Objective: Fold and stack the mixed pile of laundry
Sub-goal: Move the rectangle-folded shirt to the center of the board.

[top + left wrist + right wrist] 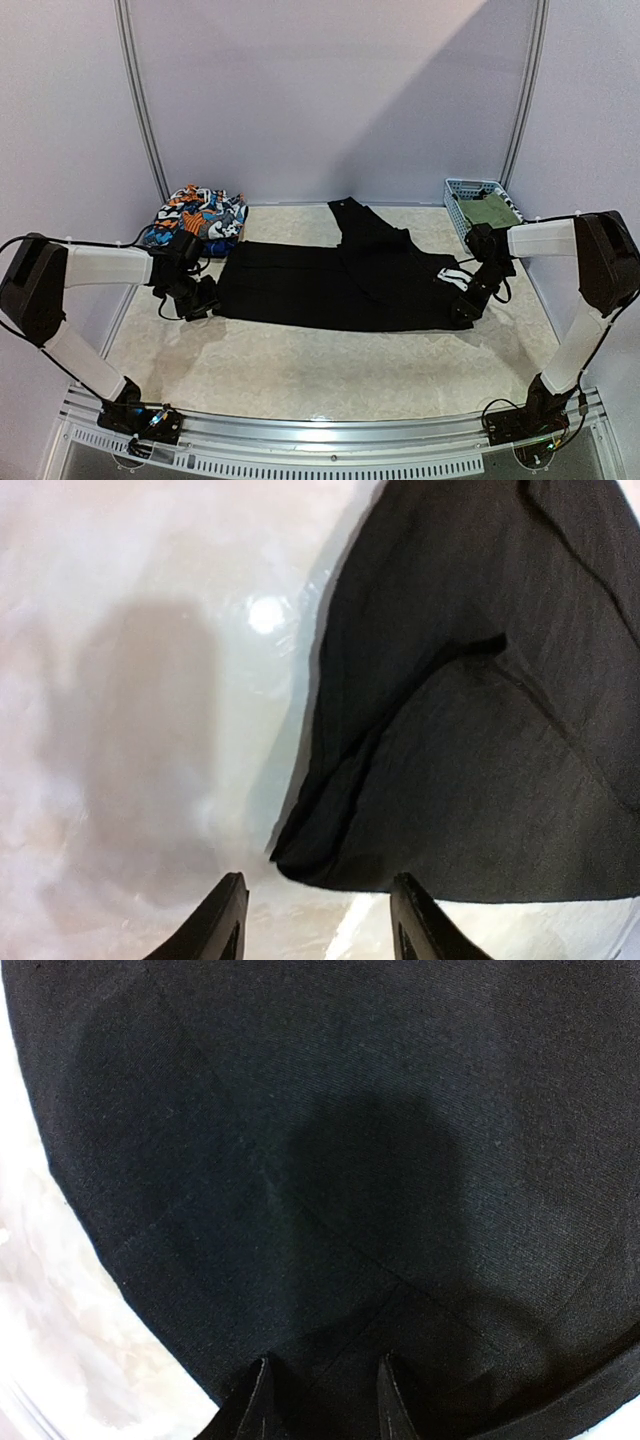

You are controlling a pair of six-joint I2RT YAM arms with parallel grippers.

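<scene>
- The trousers (330, 285) lie flat in the middle of the counter (330, 375). Their long axis runs left to right, and one flap angles off toward the far side.
- The left fingers (198, 297) sit at the left end of the trousers and the right fingers (465, 303) at the right end. Each arm is nearer its own end, so this looks like a two-arm fold.
- In the left wrist view, the left fingers are released, with only bare counter between them. The trousers' corner (290, 860) lies just ahead of the gap, not yet inside it, and the cloth spreads away ahead and to the right.
- In the right wrist view, the right fingers stand a little apart, low over black cloth that fills the view ahead. With black on black, I cannot tell whether they pinch a fold or only hover over it.
- The step in hand looks like taking hold of both ends. The left arm likely needs a short push forward to bring the corner between its fingers.
- The fold itself probably turns on the long axis: either one end is carried over the other, or both ends are lifted together across the width.
- The print pile (195, 215) waits at the far left. A green shirt (490, 210) sits in the basket (455, 195) at the far right.
</scene>
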